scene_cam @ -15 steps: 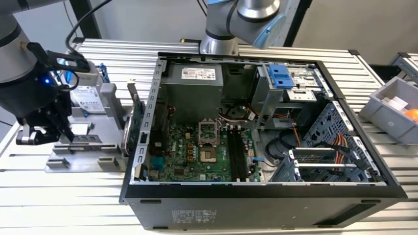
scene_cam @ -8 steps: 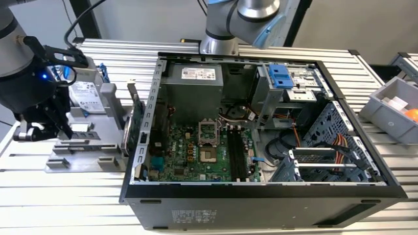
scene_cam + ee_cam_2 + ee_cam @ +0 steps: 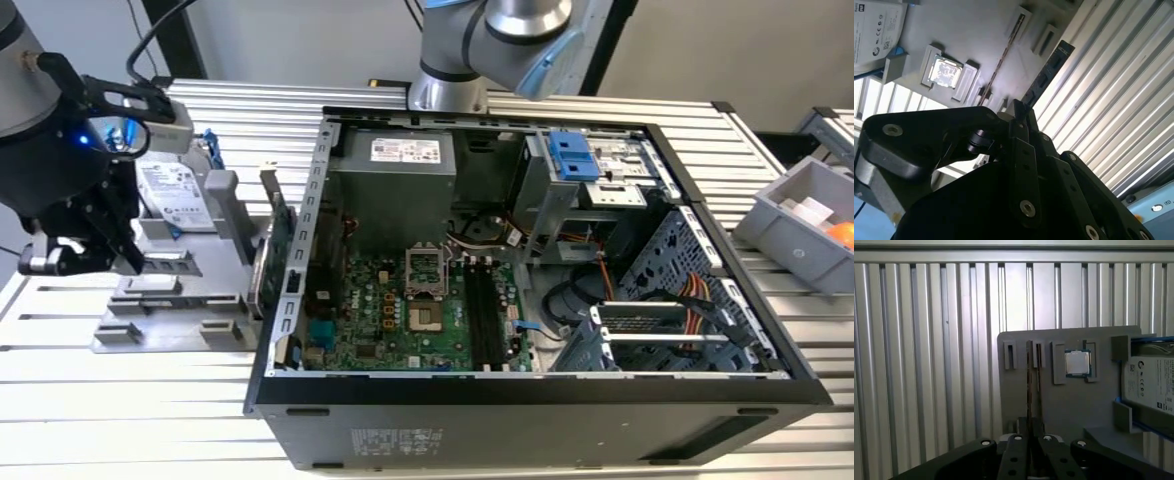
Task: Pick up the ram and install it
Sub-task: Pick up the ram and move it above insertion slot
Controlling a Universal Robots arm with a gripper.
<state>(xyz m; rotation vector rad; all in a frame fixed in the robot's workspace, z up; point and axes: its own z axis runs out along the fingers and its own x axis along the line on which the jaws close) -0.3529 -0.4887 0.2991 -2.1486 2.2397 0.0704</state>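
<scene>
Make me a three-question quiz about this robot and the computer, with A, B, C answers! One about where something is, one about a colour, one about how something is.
1. The computer case is:
A. open
B. shut
C. wrapped up

2. The gripper is:
A. inside the case
B. over the grey holder
C. on the floor

3. The clip on the drive bay is:
A. red
B. blue
C. yellow

Answers:
1 A, because the motherboard shows inside.
2 B, because the gripper is closed on the ram, above the holder.
3 B, because the clip is plainly blue.
</scene>
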